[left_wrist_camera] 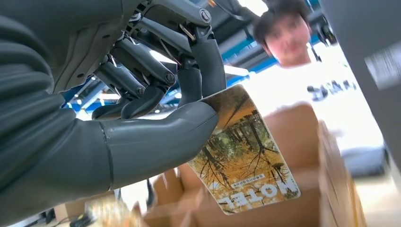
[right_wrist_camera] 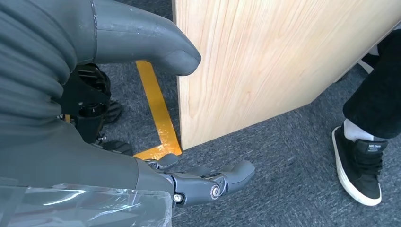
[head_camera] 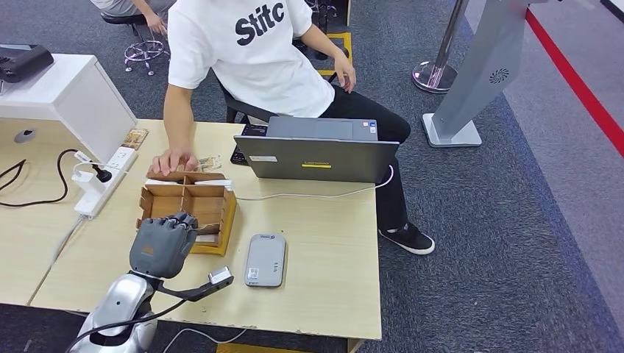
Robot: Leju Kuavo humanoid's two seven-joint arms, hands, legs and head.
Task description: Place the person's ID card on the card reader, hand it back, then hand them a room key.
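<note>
Room key card (left_wrist_camera: 243, 163), printed with autumn trees and the word HOTEL, is pinched between the thumb and the dark fingers of the left hand (head_camera: 163, 245). In the head view this hand hangs just above the cardboard divided box (head_camera: 188, 206), which stands on the tabletop (head_camera: 324, 287) near its front edge and towards the left. The card itself shows only as a thin line beside the fingertips in that view; the left wrist view shows it clearly, with the brown walls of the box behind it.

The right hand (right_wrist_camera: 198, 182) hangs down beside the wooden side of the desk, over the grey carpet. Its fingers are loosely stretched and apart, and it holds nothing.

The grey card reader (head_camera: 266, 259) lies flat near the front edge, just to the right of the box, with no card on it. The person (head_camera: 250, 55) sits at the far edge behind a laptop (head_camera: 318, 154) and rests one hand (head_camera: 174, 160) on the tabletop, touching the far side of the box.

I judge that the last step is in hand: the room key is taken from the box and must be given over. The next move calls for lifting the card free of the box walls and carrying it towards the person's hand at the far edge, with the pinch kept firm because the card is thin and smooth.
</note>
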